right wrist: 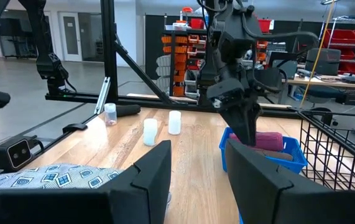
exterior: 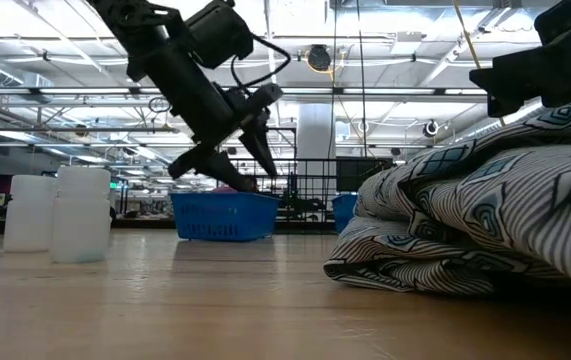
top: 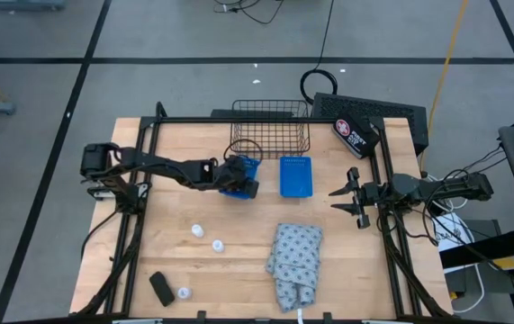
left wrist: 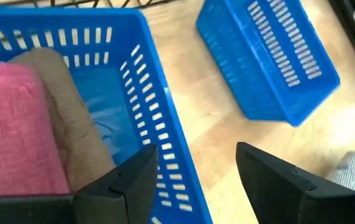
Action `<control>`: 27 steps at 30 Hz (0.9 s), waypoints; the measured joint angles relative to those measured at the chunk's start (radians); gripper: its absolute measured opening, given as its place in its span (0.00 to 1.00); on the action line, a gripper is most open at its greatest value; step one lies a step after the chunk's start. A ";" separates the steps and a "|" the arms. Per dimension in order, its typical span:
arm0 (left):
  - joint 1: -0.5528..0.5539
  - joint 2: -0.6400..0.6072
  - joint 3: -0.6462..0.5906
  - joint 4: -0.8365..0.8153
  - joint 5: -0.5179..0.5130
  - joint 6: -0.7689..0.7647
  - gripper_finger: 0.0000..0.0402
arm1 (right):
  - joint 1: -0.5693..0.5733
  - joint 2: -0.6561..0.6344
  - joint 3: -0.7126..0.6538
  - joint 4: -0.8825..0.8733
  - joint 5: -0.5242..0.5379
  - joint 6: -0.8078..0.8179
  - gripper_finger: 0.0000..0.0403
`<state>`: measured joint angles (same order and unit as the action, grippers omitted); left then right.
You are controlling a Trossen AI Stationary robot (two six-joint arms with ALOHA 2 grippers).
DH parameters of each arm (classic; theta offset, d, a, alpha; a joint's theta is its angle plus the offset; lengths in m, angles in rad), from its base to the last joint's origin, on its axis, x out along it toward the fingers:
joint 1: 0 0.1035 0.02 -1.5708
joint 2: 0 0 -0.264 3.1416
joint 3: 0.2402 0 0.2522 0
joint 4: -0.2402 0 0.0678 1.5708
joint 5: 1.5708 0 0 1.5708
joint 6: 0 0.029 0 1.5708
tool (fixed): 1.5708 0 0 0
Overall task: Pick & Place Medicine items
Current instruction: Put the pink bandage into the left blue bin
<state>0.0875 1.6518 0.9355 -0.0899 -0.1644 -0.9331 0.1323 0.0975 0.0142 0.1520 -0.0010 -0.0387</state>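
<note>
Left pincer spread wide over the blue basket, pink piece and brown piece inside it, white bottles well away on the tabletop, right pincer open, apart from the basket.

My matt black plastic left pincer hangs over a glossy blue slotted plastic basket holding a pink woven cloth piece and a brown felt-like piece, on the smooth pale wooden desk.
</note>
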 joint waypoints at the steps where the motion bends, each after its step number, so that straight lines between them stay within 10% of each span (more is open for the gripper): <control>1: -0.004 -0.002 0.017 -0.024 -0.001 0.017 0.55 | 0.000 0.000 0.000 0.000 0.000 0.000 0.35; 9: -0.050 -0.016 0.298 -0.533 -0.169 0.135 0.55 | 0.000 0.000 0.000 -0.001 0.000 0.000 0.35; 27: -0.075 0.215 0.311 -0.558 -0.231 0.117 0.55 | 0.000 0.002 0.000 0.000 0.000 0.000 0.35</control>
<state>0.0127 1.8667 1.2465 -0.6483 -0.3958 -0.8163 0.1322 0.0990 0.0143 0.1524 -0.0010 -0.0387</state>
